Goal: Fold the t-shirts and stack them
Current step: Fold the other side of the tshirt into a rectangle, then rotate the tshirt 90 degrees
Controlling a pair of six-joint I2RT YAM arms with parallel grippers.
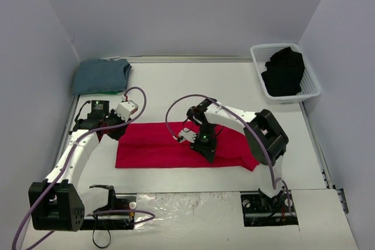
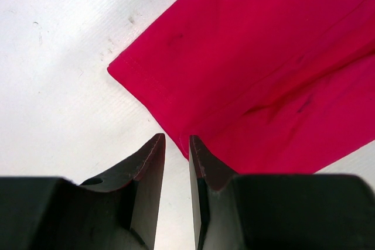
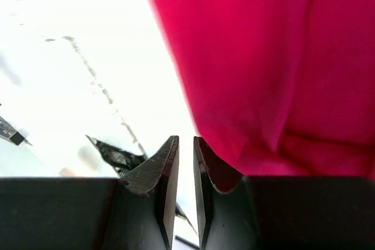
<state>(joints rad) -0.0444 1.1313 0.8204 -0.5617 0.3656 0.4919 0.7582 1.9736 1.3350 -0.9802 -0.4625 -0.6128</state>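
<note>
Shirt (image 1: pixel 158 147) lies 9-to-3. Left gripper (image 2: pixel 177 140) at 9 o'clock end, right gripper (image 3: pixel 186 140) mid-shirt; both barely parted, empty.

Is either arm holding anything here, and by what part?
Nothing. Left fingers and right fingers are slightly apart, empty, near the red t-shirt edge.

Both arms reach forward, elbows bent; the left tool (image 2: pixel 177 141) and right tool (image 3: pixel 186 141) point steeply down, jaws barely parted.
</note>
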